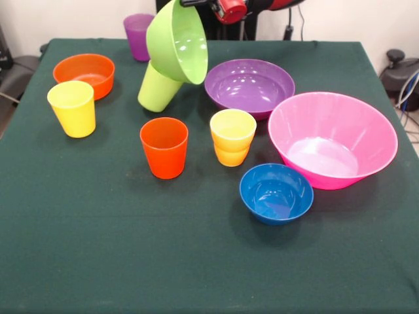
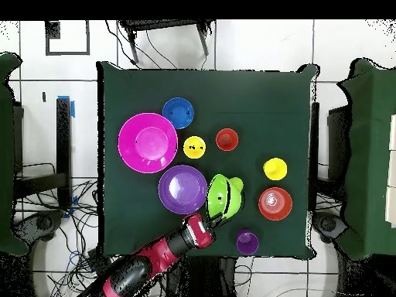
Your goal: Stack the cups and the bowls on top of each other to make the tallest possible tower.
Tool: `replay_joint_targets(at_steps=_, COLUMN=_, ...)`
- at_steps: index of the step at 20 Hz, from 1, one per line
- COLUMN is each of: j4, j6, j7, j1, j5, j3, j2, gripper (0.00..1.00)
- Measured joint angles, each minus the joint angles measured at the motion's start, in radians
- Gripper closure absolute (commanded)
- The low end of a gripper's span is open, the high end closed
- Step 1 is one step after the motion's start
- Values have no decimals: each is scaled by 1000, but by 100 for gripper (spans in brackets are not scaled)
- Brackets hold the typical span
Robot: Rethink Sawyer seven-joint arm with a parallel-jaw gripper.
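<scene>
- End effector (image 1: 196,2) grips the rim of the lime green bowl (image 1: 178,40), held tilted above the desk (image 1: 196,261); fingertips are cut off in front view.
- Arm (image 2: 155,259) reaches diagonally.
- Lime green cup (image 1: 157,88) leans under the bowl, partly hidden.

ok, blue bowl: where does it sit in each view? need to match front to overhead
Front view: the blue bowl sits near the picture's lower middle, right of centre, just below-left of the big pink bowl.
Overhead view: the blue bowl sits toward the table's top edge, just up-right of the pink bowl.
Shared landmark: the pink bowl, next to it in both views.
</scene>
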Motion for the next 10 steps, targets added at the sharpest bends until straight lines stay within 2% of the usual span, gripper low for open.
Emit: replay_joint_targets(at_steps=10, j4=0, j6=0, j7=0, j1=-16, j5=0, j3=0, j2=29, gripper=100)
